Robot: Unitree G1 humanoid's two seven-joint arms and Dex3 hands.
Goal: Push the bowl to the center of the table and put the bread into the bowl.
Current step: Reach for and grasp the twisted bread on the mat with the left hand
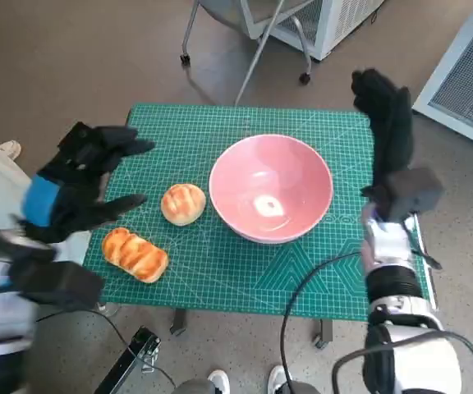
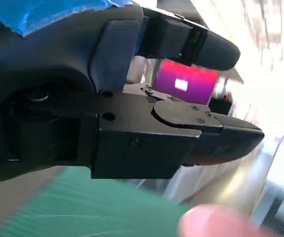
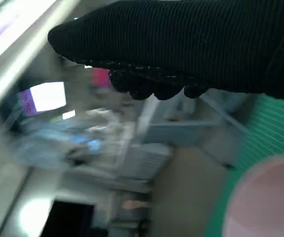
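Observation:
A pink bowl (image 1: 271, 188) stands on the green cutting mat (image 1: 220, 271), right of the middle. A round bun (image 1: 183, 203) lies just left of the bowl, and a longer braided loaf (image 1: 135, 254) lies near the mat's front left corner. My left hand (image 1: 76, 185) hovers over the mat's left edge, fingers apart, holding nothing. My right hand (image 1: 387, 123) is raised beside the bowl's right side at the mat's right edge, empty. The bowl's rim shows blurred in the left wrist view (image 2: 216, 222) and in the right wrist view (image 3: 265, 202).
The small table's mat ends close to the bowl on the right. A wheeled chair base (image 1: 253, 41) and white units (image 1: 466, 74) stand beyond the table. A black cable (image 1: 302, 304) loops over the front right of the mat. Feet (image 1: 245, 382) show below the front edge.

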